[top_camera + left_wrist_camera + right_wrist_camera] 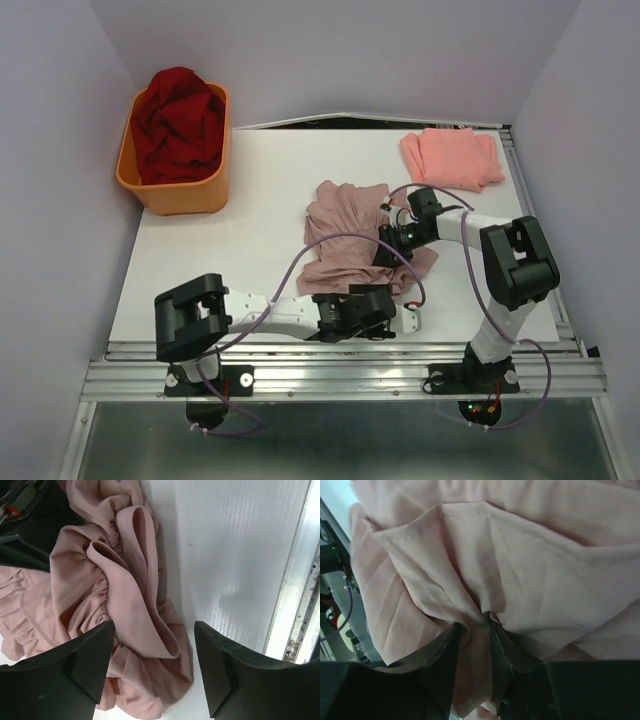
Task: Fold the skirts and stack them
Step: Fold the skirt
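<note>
Over a fold of the mauve skirt point(350, 225) at frame centre, the right gripper point(475, 630) is part open; the left gripper point(154, 640) gapes over its hem near the lower edge of the table point(220, 250); the salmon skirt point(452, 158) lies upper right.

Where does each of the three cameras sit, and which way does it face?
Top external: above and behind the arm bases, looking down on the table; the left arm and right arm show, with the mauve skirt, salmon skirt and orange tub.
Left wrist: on the left arm, looking past the open left gripper at the mauve skirt's ruffled edge and table.
Right wrist: on the right arm, close to mauve cloth between the part-open fingers of the right gripper.
Shared: all three views show the mauve skirt.
</note>
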Controlling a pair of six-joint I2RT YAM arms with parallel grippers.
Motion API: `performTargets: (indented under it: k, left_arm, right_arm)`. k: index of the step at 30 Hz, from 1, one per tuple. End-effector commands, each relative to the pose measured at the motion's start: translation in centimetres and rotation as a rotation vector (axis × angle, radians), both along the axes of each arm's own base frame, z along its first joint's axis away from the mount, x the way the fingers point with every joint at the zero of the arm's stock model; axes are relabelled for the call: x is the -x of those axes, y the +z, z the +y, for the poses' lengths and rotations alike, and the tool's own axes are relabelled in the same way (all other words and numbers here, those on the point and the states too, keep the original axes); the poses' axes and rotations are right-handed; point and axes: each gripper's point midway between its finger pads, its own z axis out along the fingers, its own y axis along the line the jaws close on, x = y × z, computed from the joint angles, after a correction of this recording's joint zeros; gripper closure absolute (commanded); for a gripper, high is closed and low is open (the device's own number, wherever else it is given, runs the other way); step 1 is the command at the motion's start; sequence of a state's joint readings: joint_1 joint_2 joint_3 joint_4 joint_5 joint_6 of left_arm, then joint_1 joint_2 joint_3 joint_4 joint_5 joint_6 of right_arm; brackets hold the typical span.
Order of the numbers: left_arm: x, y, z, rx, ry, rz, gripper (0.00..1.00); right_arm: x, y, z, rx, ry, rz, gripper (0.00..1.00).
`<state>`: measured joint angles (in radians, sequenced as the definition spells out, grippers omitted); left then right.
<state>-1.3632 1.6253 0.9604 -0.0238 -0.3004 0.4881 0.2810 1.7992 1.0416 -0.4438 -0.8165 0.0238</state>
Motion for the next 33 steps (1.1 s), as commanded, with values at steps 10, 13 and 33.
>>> performTargets:
  k: [10, 13, 33]
  left_arm:
    - [-3.1, -1.0, -0.4, -0.007, 0.116, -0.167, 0.43]
    - [-3.2, 0.3, -0.5, 0.017, 0.117, -0.174, 0.7]
    - [6.1, 3.6, 1.3, 0.032, -0.117, 0.297, 1.0]
  right_arm:
    - [-0.4, -2.0, -0.7, 0.038, 0.007, -0.044, 0.64]
    - [-0.1, -2.3, -0.8, 0.042, 0.014, -0.033, 0.65]
    - [-7.9, 8.9, 1.9, 0.027, 0.098, -0.37, 0.52]
